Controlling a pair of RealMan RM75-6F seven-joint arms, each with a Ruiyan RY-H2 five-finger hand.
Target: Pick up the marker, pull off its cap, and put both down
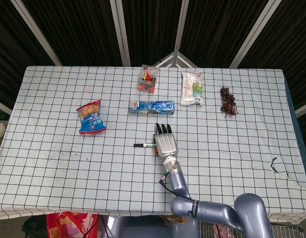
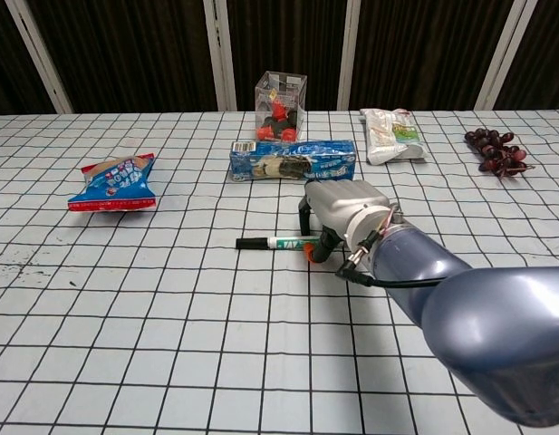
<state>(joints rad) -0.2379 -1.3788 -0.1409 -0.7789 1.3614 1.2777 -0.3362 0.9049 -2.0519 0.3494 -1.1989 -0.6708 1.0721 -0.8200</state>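
The marker (image 1: 143, 145) (image 2: 272, 242) lies flat on the checked table, its black cap pointing left, its body white and green. Its right end sits under my right hand (image 1: 165, 143) (image 2: 347, 210). That hand arches low over that end, fingers reaching down on the far side and the orange-tipped thumb on the near side. The marker stays on the cloth and the fingers are not closed round it. My left hand shows in neither view.
A blue oblong box (image 1: 152, 106) (image 2: 293, 159) lies just beyond the hand. Behind it stands a clear box of red bits (image 1: 148, 79). A blue snack bag (image 1: 91, 117) lies far left, a white packet (image 1: 191, 88) and dark grapes (image 1: 227, 100) back right.
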